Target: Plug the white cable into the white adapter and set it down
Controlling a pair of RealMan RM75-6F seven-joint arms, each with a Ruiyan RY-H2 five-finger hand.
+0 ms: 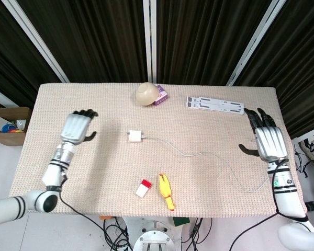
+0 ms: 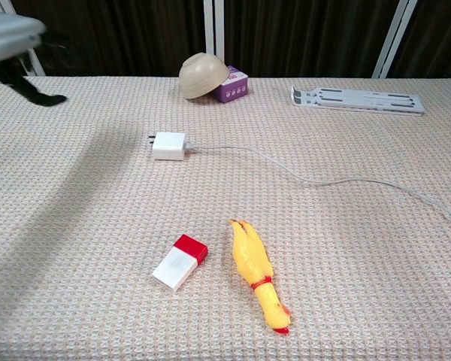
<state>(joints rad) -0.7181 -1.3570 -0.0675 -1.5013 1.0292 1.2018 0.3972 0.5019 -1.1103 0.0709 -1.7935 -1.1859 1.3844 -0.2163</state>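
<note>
The white adapter (image 1: 134,136) (image 2: 169,145) lies flat on the table mat, prongs pointing left. The white cable (image 1: 199,154) (image 2: 323,179) is plugged into its right side and trails off to the right across the mat. My left hand (image 1: 77,127) hovers at the left of the table, well away from the adapter, fingers apart and holding nothing; the chest view shows only its edge (image 2: 15,45) at the top left. My right hand (image 1: 267,140) is at the far right edge, open and empty, beside the cable's far end.
An upturned beige bowl (image 1: 147,93) and a purple box (image 1: 161,95) sit at the back centre. A white stand (image 1: 215,105) lies at the back right. A red and white block (image 2: 180,261) and a yellow rubber chicken (image 2: 257,274) lie near the front.
</note>
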